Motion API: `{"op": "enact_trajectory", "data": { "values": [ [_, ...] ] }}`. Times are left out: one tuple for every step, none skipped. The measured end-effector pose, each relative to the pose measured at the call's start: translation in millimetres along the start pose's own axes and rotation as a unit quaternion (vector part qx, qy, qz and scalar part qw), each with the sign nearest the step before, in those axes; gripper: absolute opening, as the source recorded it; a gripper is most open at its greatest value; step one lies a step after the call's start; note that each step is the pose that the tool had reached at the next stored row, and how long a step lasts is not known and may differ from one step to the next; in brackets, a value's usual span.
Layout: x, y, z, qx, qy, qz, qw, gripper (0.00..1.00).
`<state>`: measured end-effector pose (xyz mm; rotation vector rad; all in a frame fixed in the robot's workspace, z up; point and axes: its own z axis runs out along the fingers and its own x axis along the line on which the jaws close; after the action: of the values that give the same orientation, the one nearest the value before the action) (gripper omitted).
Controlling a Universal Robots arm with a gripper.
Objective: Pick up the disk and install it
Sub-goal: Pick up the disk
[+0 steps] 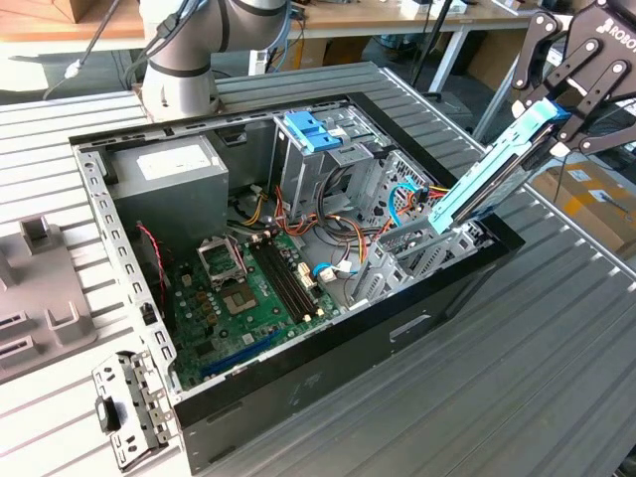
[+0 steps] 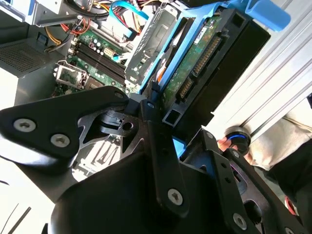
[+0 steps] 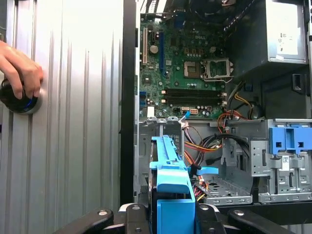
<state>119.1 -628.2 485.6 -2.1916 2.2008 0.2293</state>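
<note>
One gripper (image 1: 558,127) hangs just outside the open computer case (image 1: 298,383), past the wall nearest the drive cage (image 1: 417,243). Its jaws are clamped on the upper, tabbed end of the disk (image 1: 487,177).

The disk is tilted steeply. Its lower end dips into the case at the drive cage, and its raised end sticks out above and beyond the case wall. The exterior view does not show whether the lower end touches the cage. In the second wrist view the disk's dark body and green circuit board face the camera, with blue rails along the edges.

Inside the case, the green motherboard (image 1: 248,288) lies flat on the floor. The grey power supply (image 1: 169,179) sits in the corner of the case farthest from the disk. A pale blue bracket (image 1: 311,129) tops another metal bay against the case wall beside the arm's base.

The case lies on a ribbed metal table (image 1: 517,378). In the first wrist view, a person's hand (image 3: 19,66) rests on a round dark knob (image 3: 24,103) on the table, well apart from the case.
</note>
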Motion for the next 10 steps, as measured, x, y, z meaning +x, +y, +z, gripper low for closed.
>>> {"op": "enact_trajectory", "data": {
  "values": [
    [0.0,-0.1,0.0,0.0000,0.0000,0.000,1.00000,0.36],
    [-0.7,-0.2,0.2,0.0000,0.0000,0.000,1.00000,0.36],
    [-2.3,-0.2,0.4,0.0000,0.0000,0.000,1.00000,0.36],
    [-3.3,-0.2,0.5,0.0000,0.0000,0.000,1.00000,0.36],
    [-4.6,-0.2,0.7,0.0000,0.0000,0.000,1.00000,0.36],
    [-6.7,0.0,0.9,0.0000,0.0000,0.000,1.00000,0.36],
    [-7.3,0.0,1.0,0.0000,0.0000,0.000,1.00000,0.36],
    [-7.4,0.0,1.1,0.0000,0.0000,0.000,1.00000,0.36],
    [-7.4,0.0,1.1,0.0000,0.0000,0.000,1.00000,0.36],
    [-7.4,0.0,1.0,0.0000,0.0000,0.000,1.00000,0.36]
  ]
}}
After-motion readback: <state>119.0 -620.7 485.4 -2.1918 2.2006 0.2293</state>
